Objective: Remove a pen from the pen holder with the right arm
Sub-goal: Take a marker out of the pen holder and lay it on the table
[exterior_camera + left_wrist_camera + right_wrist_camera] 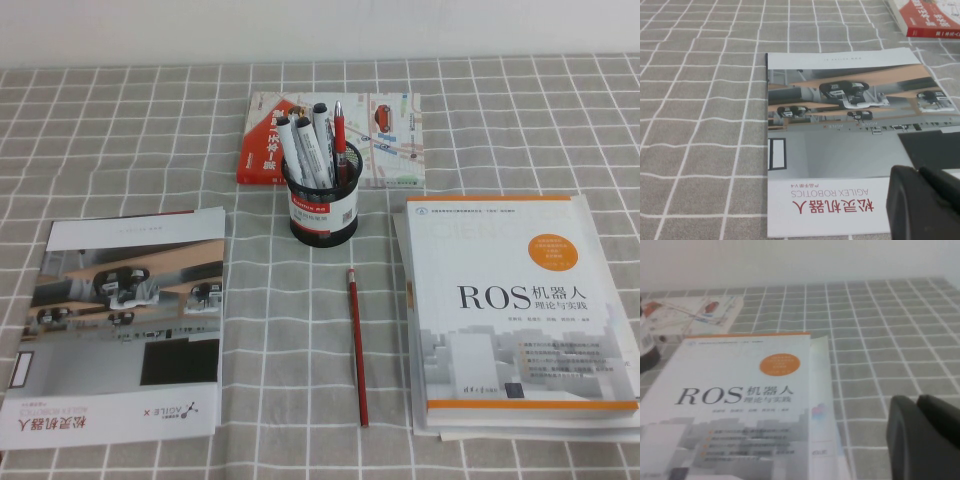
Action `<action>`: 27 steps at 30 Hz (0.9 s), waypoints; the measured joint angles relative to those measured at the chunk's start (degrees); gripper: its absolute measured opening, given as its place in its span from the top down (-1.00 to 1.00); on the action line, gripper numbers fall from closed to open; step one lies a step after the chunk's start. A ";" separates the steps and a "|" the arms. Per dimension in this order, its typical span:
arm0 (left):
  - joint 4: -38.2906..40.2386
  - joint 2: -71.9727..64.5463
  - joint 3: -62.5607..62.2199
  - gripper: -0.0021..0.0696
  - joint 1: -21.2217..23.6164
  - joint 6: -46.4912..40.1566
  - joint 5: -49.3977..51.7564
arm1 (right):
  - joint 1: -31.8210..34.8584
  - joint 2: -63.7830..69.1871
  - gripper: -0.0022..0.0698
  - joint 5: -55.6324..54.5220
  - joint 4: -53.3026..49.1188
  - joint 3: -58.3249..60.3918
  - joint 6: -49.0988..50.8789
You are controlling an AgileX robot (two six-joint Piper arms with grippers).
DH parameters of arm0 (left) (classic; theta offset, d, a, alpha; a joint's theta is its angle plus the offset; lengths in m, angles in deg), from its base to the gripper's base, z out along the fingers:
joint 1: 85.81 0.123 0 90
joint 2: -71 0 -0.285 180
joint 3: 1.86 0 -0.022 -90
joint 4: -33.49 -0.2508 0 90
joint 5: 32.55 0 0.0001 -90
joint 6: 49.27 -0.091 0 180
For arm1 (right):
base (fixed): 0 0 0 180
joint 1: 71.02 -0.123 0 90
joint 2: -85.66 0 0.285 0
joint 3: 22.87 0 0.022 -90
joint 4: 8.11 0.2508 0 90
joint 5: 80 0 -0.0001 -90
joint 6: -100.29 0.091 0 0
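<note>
The right gripper (921,415) is hanging clenched and empty beside the ROS book (520,300), well apart from the pen holder (323,205), which is standing mid-table with its pens (308,145) inside. The left gripper (922,182) is hovering short of the brochure (840,150). Going in with the claw clenched is likely to knock the holder over, and the crowded pens may snag.
</note>
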 joint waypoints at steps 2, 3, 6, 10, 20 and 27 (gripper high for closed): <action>0.00 0.00 0.00 0.95 0.00 0.00 0.00 | 0.00 0.00 0.97 0.87 5.70 0.00 -2.50; 0.00 0.00 0.00 0.95 0.00 0.00 0.00 | 0.00 0.00 0.97 1.77 9.08 0.00 -5.78; 0.00 0.00 0.00 0.95 0.00 0.00 0.00 | 0.00 0.00 0.97 5.17 15.48 0.00 -16.73; 0.00 0.00 0.00 0.95 0.00 0.00 0.00 | 0.00 0.00 0.97 9.01 18.76 0.00 -22.12; 0.00 0.00 0.00 0.95 0.00 0.00 0.00 | 0.00 0.00 0.97 10.49 20.09 0.00 -23.14; 0.00 0.00 0.00 0.95 0.00 0.00 0.00 | 0.00 0.00 0.97 10.49 20.32 0.00 -23.38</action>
